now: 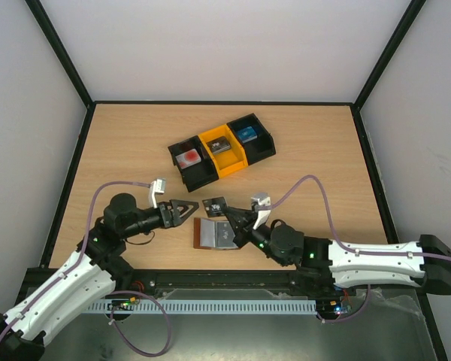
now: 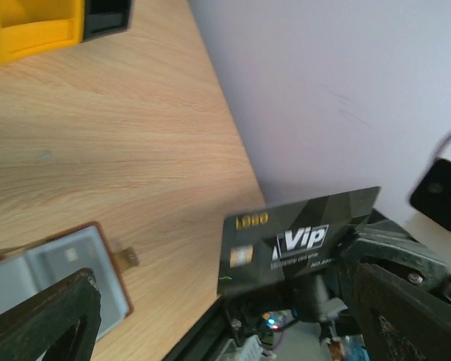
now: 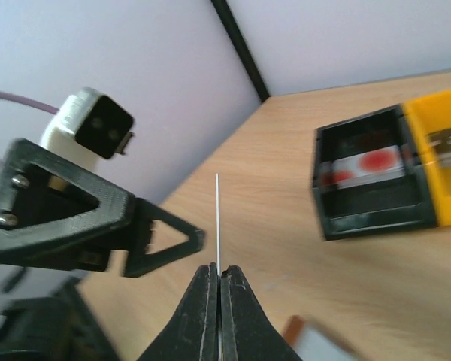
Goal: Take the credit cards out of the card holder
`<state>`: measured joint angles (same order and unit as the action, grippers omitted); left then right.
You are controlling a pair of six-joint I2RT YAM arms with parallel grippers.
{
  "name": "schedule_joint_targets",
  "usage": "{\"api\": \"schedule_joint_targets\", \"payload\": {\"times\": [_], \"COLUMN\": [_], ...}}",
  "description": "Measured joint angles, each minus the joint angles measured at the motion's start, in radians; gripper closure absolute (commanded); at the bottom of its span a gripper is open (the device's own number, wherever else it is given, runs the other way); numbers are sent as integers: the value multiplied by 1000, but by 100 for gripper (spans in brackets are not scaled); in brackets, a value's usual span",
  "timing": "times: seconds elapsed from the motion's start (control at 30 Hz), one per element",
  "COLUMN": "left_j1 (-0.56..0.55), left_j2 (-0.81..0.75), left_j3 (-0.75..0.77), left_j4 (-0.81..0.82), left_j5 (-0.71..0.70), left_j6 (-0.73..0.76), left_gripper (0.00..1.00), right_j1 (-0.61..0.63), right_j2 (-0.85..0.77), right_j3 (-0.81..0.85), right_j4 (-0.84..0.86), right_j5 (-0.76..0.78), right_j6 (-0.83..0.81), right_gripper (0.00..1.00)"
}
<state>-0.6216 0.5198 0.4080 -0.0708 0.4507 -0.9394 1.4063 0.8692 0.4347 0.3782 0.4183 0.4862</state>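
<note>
I had the right gripper [image 3: 219,274] clamped on the thin dark grey card [image 3: 218,210] mid-frame; left gripper [image 1: 186,209] gaped empty to its left, black-and-orange plastic bins [image 1: 233,160] well above.

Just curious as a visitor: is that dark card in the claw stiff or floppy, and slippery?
Probably stiff: the dark card sticks straight out from the shut right gripper, pinched at one edge. Likely light, being so thin. Its smooth face may slip.
</note>
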Motion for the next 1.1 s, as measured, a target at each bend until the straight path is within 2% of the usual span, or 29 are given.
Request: {"api": "schedule_joint_targets", "payload": {"times": [0.2,0.3,0.5,0.57,0.7,0.77,0.83,0.87,0.93,1.03,1.1], "left_j1": [0,0,-2,-2,-2,-2,-2,-2,-2,-2,-2], "left_j2": [-25,-36,-28,-28,-31,-32,-32,-33,-36,-39,-42], "left_j3": [-10,-16,-18,-28,-58,-67,-70,-72,-76,-81,-86], "left_j4": [145,214,267,279,309,320,331,342,363,384,389], "left_j5": [114,164,234,253,277,285,293,296,301,305,304], "left_j6": [-11,-25,-42,-43,-61,-68,-74,-76,-85,-91,-93], "left_gripper": [12,20,35,45,76,88,97,97,97,97,97], "right_j1": [0,0,0,0,0,0,0,0,0,0,-1], "right_j2": [-100,-121,-132,-133,-133,-133,-134,-134,-136,-140,-146], "right_j3": [-86,-155,-163,-163,-163,-163,-163,-162,-161,-161,-161], "right_j4": [114,193,258,283,307,309,307,306,299,297,296], "right_j5": [-143,-204,-277,-291,-299,-302,-304,-304,-300,-299,-296], "right_j6": [264,358,437,449,461,462,463,464,466,473,480], "right_gripper": [98,98,98,98,98,98,98,97,90,71,63]}}
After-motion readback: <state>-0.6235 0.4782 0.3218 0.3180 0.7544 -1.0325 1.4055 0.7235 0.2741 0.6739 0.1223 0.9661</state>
